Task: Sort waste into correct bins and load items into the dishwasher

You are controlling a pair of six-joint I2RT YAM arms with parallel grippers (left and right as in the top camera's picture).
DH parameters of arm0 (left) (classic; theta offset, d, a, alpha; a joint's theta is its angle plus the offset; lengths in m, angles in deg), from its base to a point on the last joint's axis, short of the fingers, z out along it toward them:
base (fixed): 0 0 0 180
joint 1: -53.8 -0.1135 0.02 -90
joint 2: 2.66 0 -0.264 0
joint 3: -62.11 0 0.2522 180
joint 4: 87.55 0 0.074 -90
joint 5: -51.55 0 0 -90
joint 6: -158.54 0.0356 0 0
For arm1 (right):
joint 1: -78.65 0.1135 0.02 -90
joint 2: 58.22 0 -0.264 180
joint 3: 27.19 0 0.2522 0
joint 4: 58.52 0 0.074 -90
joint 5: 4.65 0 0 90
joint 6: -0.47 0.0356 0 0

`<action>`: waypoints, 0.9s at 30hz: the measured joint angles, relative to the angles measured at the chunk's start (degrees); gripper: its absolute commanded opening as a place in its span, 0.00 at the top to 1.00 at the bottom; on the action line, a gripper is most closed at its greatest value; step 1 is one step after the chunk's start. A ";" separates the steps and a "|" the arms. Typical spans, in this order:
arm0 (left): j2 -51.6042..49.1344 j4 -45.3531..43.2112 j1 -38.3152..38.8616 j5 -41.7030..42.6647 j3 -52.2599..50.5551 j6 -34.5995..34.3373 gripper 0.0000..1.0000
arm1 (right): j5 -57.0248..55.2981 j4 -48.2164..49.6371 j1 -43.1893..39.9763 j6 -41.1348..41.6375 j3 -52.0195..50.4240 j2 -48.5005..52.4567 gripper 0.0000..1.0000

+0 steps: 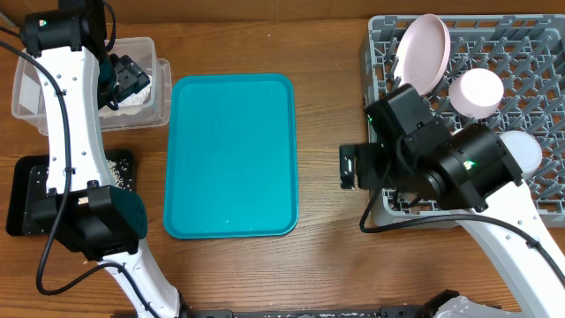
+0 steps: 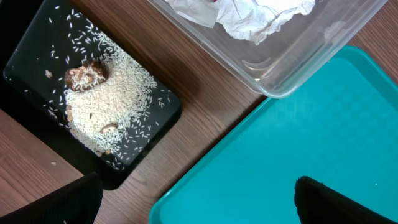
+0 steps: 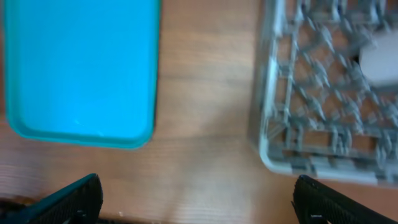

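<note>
Two claws: both stand with their fingers wide apart, and neither grips anything.
Left claw: it hangs over the right end of the clear tub. In its wrist view the dark fingertips sit at the bottom corners, with wood and teal tray between them.
Right claw: it is above the wooden surface, between the teal tray and the left edge of the dish rack. Its wrist view is blurred.
Clear tub: it stands at the far left of the surface, with crumpled white napkins inside.
Black tray: it lies on the near side of the tub, apart from it and partly under the left arm. It holds a spread of pale rice crumbs and brown scraps.
Teal tray: it lies flat in the middle of the surface, just beside the tub and the black tray.
Dish rack: grey and pegged, it stands on the right side of the surface.
Large plate: pinkish white, it stands on edge among the pegs near the rack's far left corner.
Round white dish: it is in the rack, just right of the plate.
Another white dish: it is in the rack, partly hidden by the right arm, and I cannot tell which piece it is.
</note>
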 measured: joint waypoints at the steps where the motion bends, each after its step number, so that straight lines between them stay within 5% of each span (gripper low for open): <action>1: 0.00 0.02 0.00 0.00 0.00 0.00 0.00 | 0.22 1.25 0.00 -0.63 -0.02 0.00 0.00; 15: 0.00 0.00 0.00 -0.02 0.00 0.00 0.00 | 1.14 10.64 -1.14 -6.27 -8.11 -6.29 0.00; 27: 0.00 0.09 0.00 0.07 0.00 0.00 0.00 | 2.29 47.84 -4.83 -8.52 -47.08 -32.11 0.00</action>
